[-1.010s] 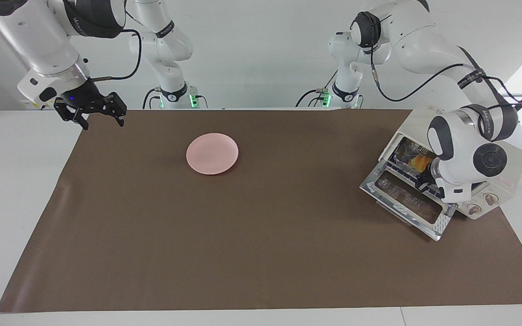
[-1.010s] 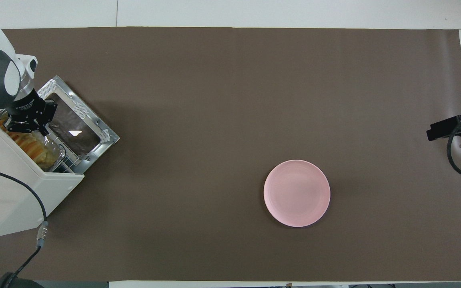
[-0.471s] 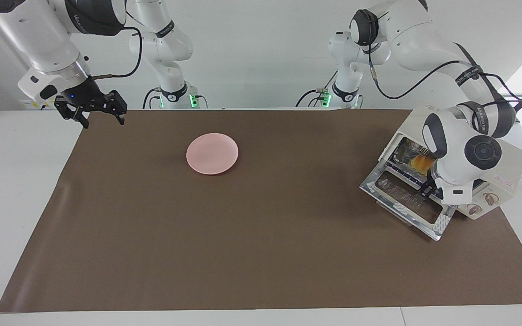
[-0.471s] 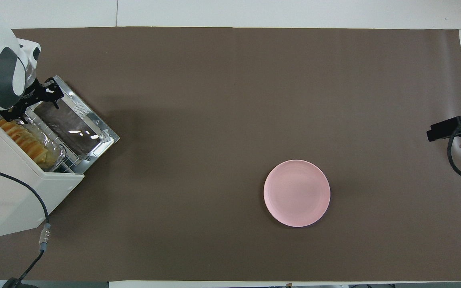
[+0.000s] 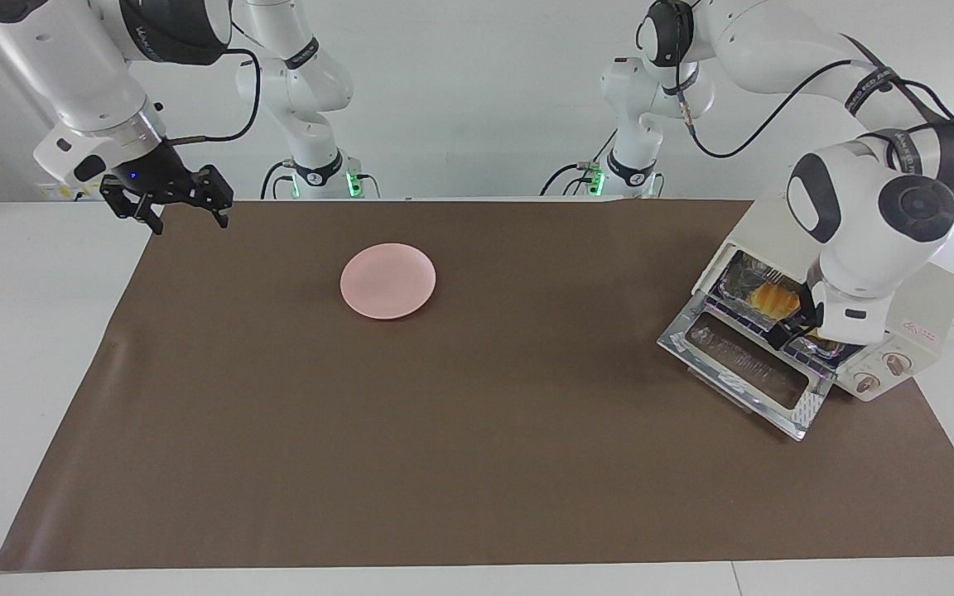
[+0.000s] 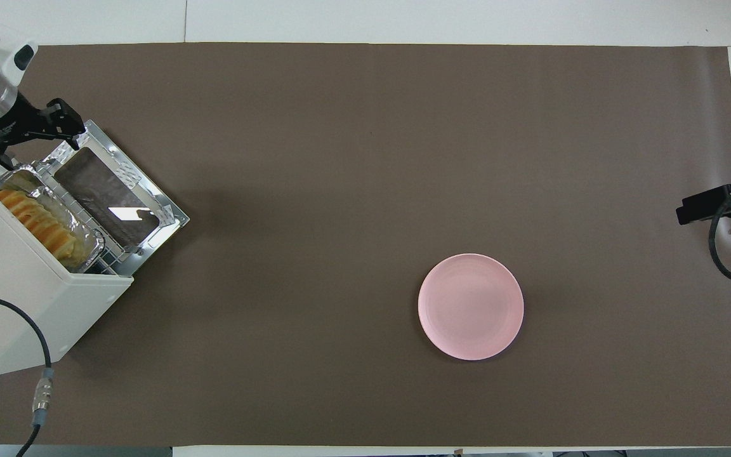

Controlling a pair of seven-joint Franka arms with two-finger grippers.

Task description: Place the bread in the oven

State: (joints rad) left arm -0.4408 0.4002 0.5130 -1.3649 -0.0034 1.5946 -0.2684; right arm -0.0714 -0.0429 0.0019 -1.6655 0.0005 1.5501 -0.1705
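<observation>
So the bread (image 6: 35, 219) sits in a foil tray (image 6: 89, 236) on the rack inside the oven (image 5: 908, 319), which stands at the left arm's end of the table, door (image 6: 121, 200) dropped open. The left gripper (image 6: 32, 130) hovers over the door's corner, fingers spread, holding nothing. The right gripper (image 5: 169, 199) waits, jaws apart and empty, over the mat's (image 5: 477, 463) edge at its own end. A pink plate (image 5: 387, 281) lies mid-mat.

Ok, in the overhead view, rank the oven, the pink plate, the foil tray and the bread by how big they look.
Largest to smallest:
1. oven, door folded down
2. pink plate
3. foil tray, partly hidden in the oven
4. bread, lying in the tray
</observation>
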